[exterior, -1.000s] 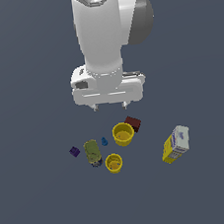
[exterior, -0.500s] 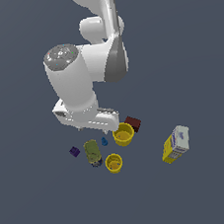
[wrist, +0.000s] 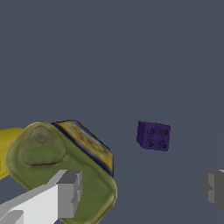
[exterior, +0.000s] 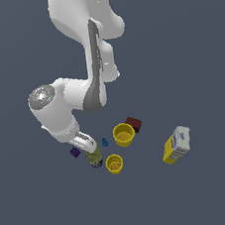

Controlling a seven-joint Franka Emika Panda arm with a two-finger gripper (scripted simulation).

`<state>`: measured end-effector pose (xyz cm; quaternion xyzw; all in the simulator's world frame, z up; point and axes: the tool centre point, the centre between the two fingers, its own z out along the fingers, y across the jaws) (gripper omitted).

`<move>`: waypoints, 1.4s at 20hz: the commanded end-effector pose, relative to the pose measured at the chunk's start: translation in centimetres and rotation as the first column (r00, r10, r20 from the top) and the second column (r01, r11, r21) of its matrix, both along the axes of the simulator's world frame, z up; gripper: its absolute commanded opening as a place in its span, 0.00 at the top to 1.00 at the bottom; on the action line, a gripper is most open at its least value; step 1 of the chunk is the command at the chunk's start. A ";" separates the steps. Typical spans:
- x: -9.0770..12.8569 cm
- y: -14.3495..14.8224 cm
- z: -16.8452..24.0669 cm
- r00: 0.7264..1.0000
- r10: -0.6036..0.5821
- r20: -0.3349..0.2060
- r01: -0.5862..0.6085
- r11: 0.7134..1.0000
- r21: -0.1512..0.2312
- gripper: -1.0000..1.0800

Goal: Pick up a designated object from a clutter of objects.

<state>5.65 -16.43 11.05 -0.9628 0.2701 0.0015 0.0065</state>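
**A:** Seven small items lie scattered on the dark grey floor (exterior: 194, 74). Where is the tiny dark purple studded block (wrist: 153, 136)?

**B:** At the exterior view's left end of the clutter, lying on the floor just beside the olive-green can with the blue-and-yellow side label (wrist: 65, 168). In the wrist view a strip of bare floor separates the two. Four round studs show on its top face, and nothing touches it.

**A:** And the white arm's two-finger gripper (wrist: 142, 190)?

**B:** Spread wide and holding nothing. One grey fingertip (wrist: 69, 194) appears over the lid of the can, the other sits at the far edge of the wrist view, and the purple block is seen in the gap between them, further out than the tips. From the exterior view the hand is low over the can and hides part of it.

**A:** How does the rest of the clutter sit?

**B:** A tiny blue piece (exterior: 104, 142) lies near the can, toward the larger yellow cup (exterior: 123, 134), which stands upright and open. A dark red block (exterior: 133, 124) sits just behind that cup; I cannot tell whether they touch. The smaller yellow cup (exterior: 114, 163) stands next to the can, toward the exterior view's right. The yellow-and-white carton (exterior: 177, 145) is well apart, at the exterior view's right.
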 end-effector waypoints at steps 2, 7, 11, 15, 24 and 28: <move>-0.2 -1.9 -2.0 0.999 -0.054 0.000 0.054 0.998 -0.007 0.04; -0.5 -3.4 -3.6 0.995 -0.096 0.000 0.096 0.995 -0.012 0.04; 0.3 -4.1 -2.2 0.994 -0.103 0.029 0.103 0.994 -0.018 0.04; 0.2 -4.0 -2.9 0.994 -0.103 0.026 0.103 0.994 -0.018 0.04; -0.5 -3.7 -7.7 0.995 -0.103 0.004 0.103 0.995 -0.014 0.04; -0.6 -3.7 -8.7 0.995 -0.103 0.000 0.103 0.995 -0.013 0.04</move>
